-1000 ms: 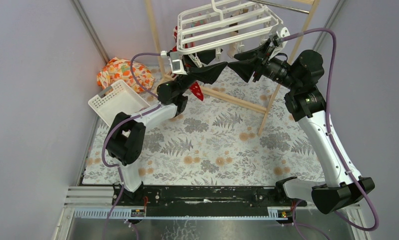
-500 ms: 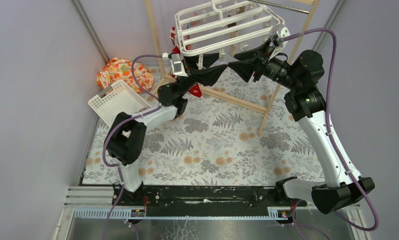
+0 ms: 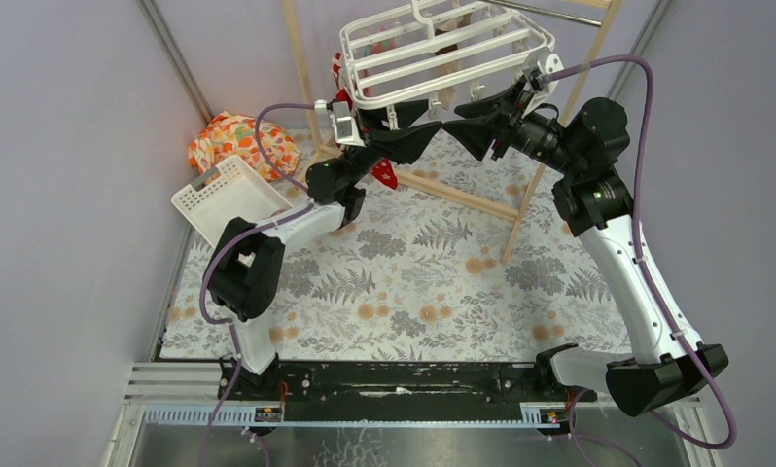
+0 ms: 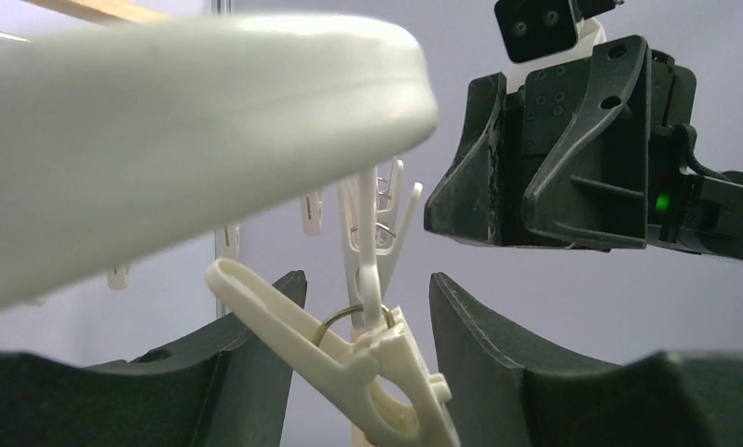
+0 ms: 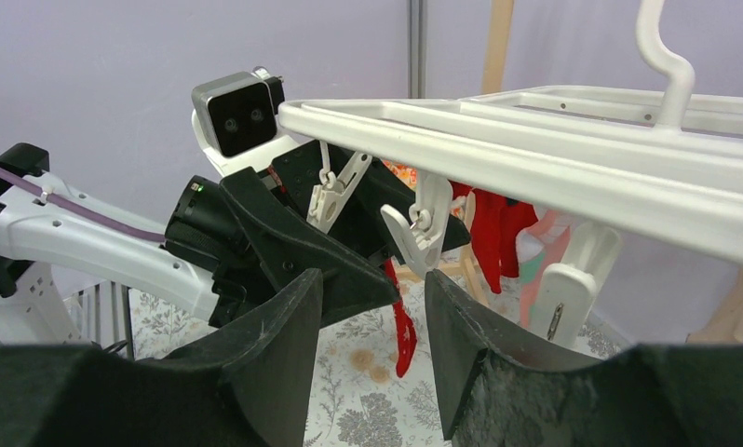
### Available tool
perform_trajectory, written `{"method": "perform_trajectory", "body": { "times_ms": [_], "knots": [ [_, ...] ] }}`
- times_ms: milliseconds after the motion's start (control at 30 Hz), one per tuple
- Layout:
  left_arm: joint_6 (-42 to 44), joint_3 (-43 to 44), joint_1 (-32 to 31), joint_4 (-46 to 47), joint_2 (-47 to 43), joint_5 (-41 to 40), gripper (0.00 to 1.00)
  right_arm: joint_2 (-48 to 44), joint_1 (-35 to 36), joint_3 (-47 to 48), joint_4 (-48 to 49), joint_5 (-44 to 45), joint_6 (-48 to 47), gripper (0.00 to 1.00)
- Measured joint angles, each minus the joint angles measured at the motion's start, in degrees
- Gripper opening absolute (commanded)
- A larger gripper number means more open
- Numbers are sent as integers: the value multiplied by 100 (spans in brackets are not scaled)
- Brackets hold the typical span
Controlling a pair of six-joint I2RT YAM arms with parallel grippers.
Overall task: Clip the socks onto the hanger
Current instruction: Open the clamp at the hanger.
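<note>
The white grid hanger (image 3: pixel 442 49) hangs at the back centre, with small white clips under it. My left gripper (image 3: pixel 431 130) is just below its front edge, open. In the left wrist view one tilted clip (image 4: pixel 349 358) lies between the left fingers (image 4: pixel 256 372), under the blurred frame (image 4: pixel 191 121). My right gripper (image 3: pixel 454 127) faces it tip to tip, open and empty, and another clip (image 5: pixel 414 228) dangles just beyond its fingers. A red sock (image 5: pixel 403 326) hangs below the left gripper, and more red sock (image 5: pixel 498 233) hangs further back. I cannot make out the striped sock.
A white slotted basket (image 3: pixel 227 199) sits tilted at the left with an orange floral cloth bundle (image 3: pixel 238 141) behind it. The wooden rack's poles (image 3: pixel 462 195) cross the floral mat (image 3: pixel 413 282) under the hanger.
My left gripper has stayed just below the hanger's front edge, and the hanger has swung a little to the left. The right arm has not moved.
</note>
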Motion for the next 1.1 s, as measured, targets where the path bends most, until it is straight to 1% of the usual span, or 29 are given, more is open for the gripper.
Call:
{"method": "perform_trajectory", "body": {
  "times_ms": [167,333,367,433,467,500,567,633,667,767,1033,1067,1100],
  "knots": [
    [-74,227,0,0,109,22,59,0,-7,-13,0,2,-2,52],
    [-105,236,2,-2,166,39,56,-11,-22,-13,2,2,-2,51],
    [-107,236,2,-2,168,42,54,-11,-22,-13,7,2,-2,51],
    [-107,236,2,0,168,42,47,-11,-24,-15,9,2,0,51],
    [-116,236,2,-2,168,42,45,-11,-26,-13,13,2,-2,51],
    [-125,236,2,-2,168,44,39,-11,-26,-13,15,2,-2,51],
    [-138,236,7,0,168,44,27,-11,-26,-15,15,2,-2,51],
    [-160,236,9,-2,168,48,7,-11,-26,-20,15,2,-2,51],
    [-170,236,13,0,168,55,4,-11,-26,-24,15,2,-2,51],
    [-190,236,20,0,168,68,0,-11,-26,-28,20,2,0,51],
    [-306,236,22,0,166,142,0,-11,-26,-50,63,-37,42,52],
    [-367,236,24,0,164,168,0,-11,-26,-57,68,-96,68,54],
    [-479,236,31,0,160,201,0,-11,-28,-63,68,-142,92,60]
  ]
}}
